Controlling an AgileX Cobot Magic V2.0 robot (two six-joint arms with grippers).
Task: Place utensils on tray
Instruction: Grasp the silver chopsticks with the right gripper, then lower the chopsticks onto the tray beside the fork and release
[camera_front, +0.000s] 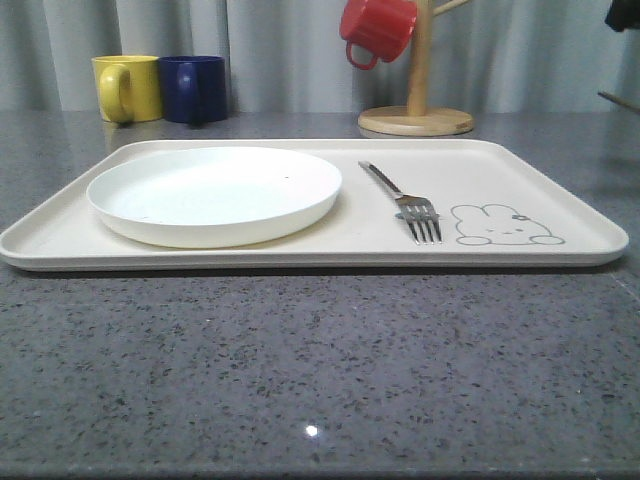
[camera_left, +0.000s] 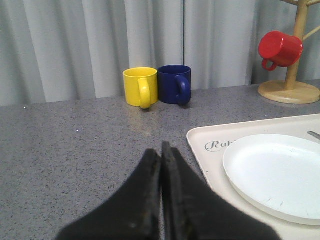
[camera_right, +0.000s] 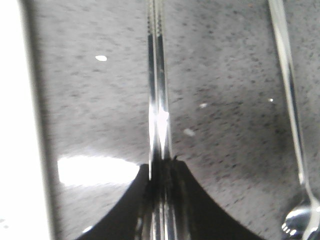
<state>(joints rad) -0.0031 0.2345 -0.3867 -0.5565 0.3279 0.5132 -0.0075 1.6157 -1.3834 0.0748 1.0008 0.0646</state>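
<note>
The cream tray (camera_front: 530, 190) lies across the counter with a round white plate (camera_front: 215, 193) on its left half. A silver fork (camera_front: 405, 203) rests on the tray to the right of the plate, beside the rabbit drawing. My right gripper (camera_right: 161, 165) is shut on the pair of shiny chopsticks (camera_right: 157, 75), which run straight out from between its fingers above the grey counter. The spoon (camera_right: 290, 110) lies on the counter beside them. My left gripper (camera_left: 161, 150) is shut with nothing in it, high over the counter just left of the tray (camera_left: 210, 137).
A yellow mug (camera_front: 127, 88) and a blue mug (camera_front: 194, 89) stand at the back left. A wooden mug stand (camera_front: 417, 112) with a red mug (camera_front: 376, 30) hanging on it stands behind the tray. A pale edge (camera_right: 12, 125) runs alongside the chopsticks.
</note>
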